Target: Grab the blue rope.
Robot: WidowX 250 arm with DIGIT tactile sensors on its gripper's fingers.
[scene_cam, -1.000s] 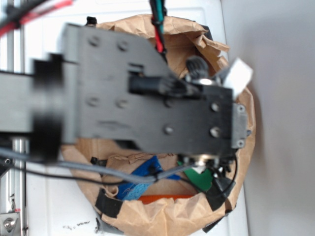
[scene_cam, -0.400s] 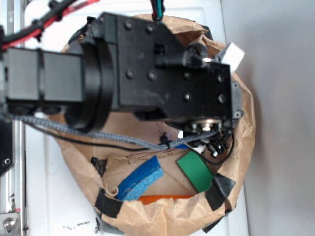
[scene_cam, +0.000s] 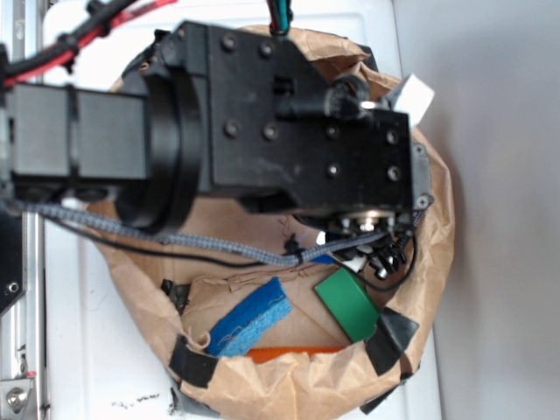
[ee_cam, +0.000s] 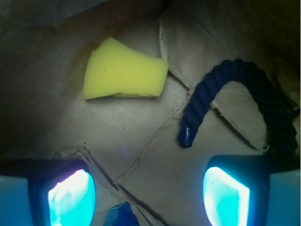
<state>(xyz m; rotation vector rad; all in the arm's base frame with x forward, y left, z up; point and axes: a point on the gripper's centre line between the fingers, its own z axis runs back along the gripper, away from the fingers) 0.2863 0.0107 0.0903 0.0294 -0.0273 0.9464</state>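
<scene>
Gripper point(ee_cam: 149, 197) fingers point(ee_cam: 70, 195) apart, holding nothing. Blue rope point(ee_cam: 235, 96) lies arched on the brown paper point(ee_cam: 141, 141), ahead-right of the fingers, its capped end between them. Yellow sponge point(ee_cam: 123, 70) sits well left of the rope.

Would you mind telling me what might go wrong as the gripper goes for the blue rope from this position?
1. The blue rope lies off to one side, partly behind one finger; descending straight, the open gripper might close on bare paper.
2. The yellow sponge and blue sponge lie nearby and could be pinched instead.
3. The grey braided cable hangs across the paper basket and might snag.
</scene>
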